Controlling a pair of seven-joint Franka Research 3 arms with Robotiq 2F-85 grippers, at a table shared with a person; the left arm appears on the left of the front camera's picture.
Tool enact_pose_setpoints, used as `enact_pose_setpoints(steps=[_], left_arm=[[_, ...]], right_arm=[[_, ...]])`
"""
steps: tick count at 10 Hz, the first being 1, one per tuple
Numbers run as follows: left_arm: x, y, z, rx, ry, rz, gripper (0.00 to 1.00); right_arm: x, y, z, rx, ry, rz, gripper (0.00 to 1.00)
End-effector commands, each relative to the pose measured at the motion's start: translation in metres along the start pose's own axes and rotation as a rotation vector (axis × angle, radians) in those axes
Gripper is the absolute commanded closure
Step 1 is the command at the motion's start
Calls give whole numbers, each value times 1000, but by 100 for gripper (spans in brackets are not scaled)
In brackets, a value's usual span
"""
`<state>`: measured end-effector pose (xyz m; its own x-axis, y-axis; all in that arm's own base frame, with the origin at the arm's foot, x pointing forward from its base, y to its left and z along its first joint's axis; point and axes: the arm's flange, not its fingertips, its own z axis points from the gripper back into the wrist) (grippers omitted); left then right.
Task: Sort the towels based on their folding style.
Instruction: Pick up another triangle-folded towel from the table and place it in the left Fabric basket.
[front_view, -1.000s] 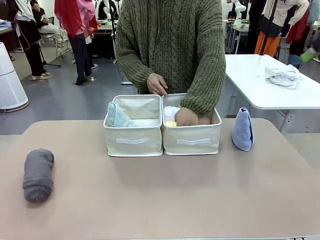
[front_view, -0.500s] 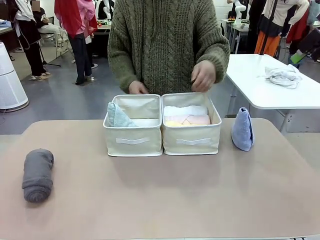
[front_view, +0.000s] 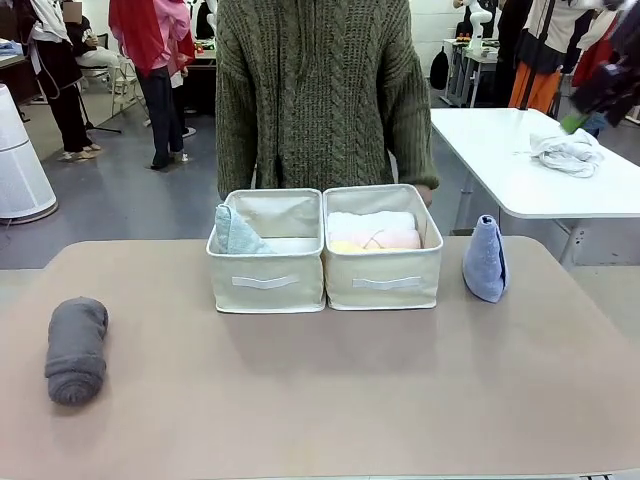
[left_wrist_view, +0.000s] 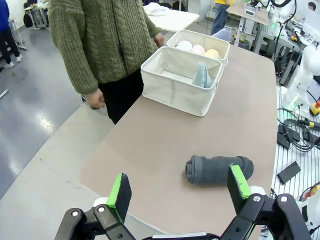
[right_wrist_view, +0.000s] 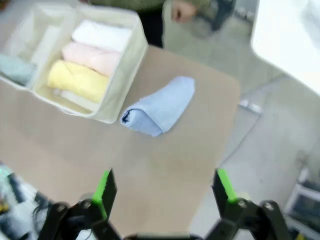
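A dark grey rolled towel (front_view: 75, 349) lies on the table's left side, and below my open left gripper (left_wrist_view: 179, 192) it appears as the grey roll (left_wrist_view: 218, 169). A blue cone towel (front_view: 486, 259) stands right of the two cream baskets; it lies past my open right gripper (right_wrist_view: 164, 190) as the blue cone (right_wrist_view: 159, 106). The left basket (front_view: 266, 283) holds a pale blue cone towel (front_view: 235, 233). In the right basket (front_view: 383, 281) lie white (right_wrist_view: 102, 35), pink (right_wrist_view: 93, 56) and yellow (right_wrist_view: 79, 80) rolls. Both grippers hold nothing.
A person in a green knitted sweater (front_view: 322, 95) stands at the far edge behind the baskets, hands down at the sides. A white table (front_view: 535, 165) with a whitish cloth bundle (front_view: 566, 152) stands at the back right. The near edge of the tan table (front_view: 330, 390) is bare.
The person's hand came out of the right basket, leaving the rolls lying there, and both arms dropped to the sides. The towels on the table stayed put.
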<state>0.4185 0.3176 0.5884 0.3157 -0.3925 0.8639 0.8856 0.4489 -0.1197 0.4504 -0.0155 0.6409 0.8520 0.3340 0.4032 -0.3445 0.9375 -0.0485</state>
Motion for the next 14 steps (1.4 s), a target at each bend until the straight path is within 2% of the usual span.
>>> enact_pose_setpoints(steps=[1, 3, 5, 6, 7, 9, 10, 11, 14], left_arm=[[-1, -1, 1, 2, -2, -5, 0], [-1, -1, 1, 2, -2, -5, 0], [-1, -1, 1, 2, -2, -5, 0], [-1, -1, 1, 2, -2, -5, 0], [-1, -1, 1, 2, -2, -5, 0], [-1, -1, 1, 2, -2, -5, 0], [-1, -1, 1, 2, -2, -5, 0], [-1, -1, 1, 2, -2, -5, 0], [-1, -1, 1, 2, -2, -5, 0]], right_arm=[[37, 36, -40, -151, 167, -141, 0], [69, 58, -89, -289, 266, -248, 0], [85, 62, -122, -237, 337, -300, 0], [93, 58, -137, -191, 356, -339, 0], [97, 54, -158, -107, 415, -378, 0], [96, 45, -156, -3, 414, -419, 0], [95, 42, -150, -3, 383, -426, 0], [90, 52, -170, -65, 418, -394, 0], [93, 48, -163, -33, 407, -415, 0]])
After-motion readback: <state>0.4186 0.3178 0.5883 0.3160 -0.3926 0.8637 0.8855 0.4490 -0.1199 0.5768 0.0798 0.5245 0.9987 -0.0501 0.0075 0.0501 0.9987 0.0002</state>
